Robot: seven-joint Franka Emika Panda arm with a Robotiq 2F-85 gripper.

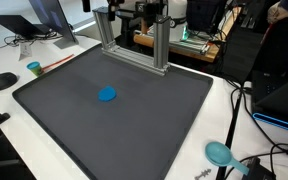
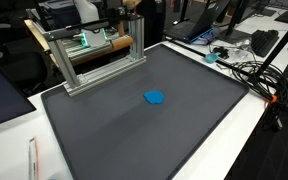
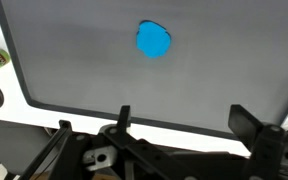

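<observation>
Well, the blue disc lies flat and alone near the middle of the grey mat, likely put there so it can be reached from any side. The mat covers most of the white desk. In both exterior views a metal frame stands at its far edge. A mouse and a small cup sit off the mat's left corner. In the wrist view the tool hangs over the mat's near edge, well apart from the disc, jaws spread wide and empty. It hangs high, I'd guess, so its camera takes in most of the mat.
</observation>
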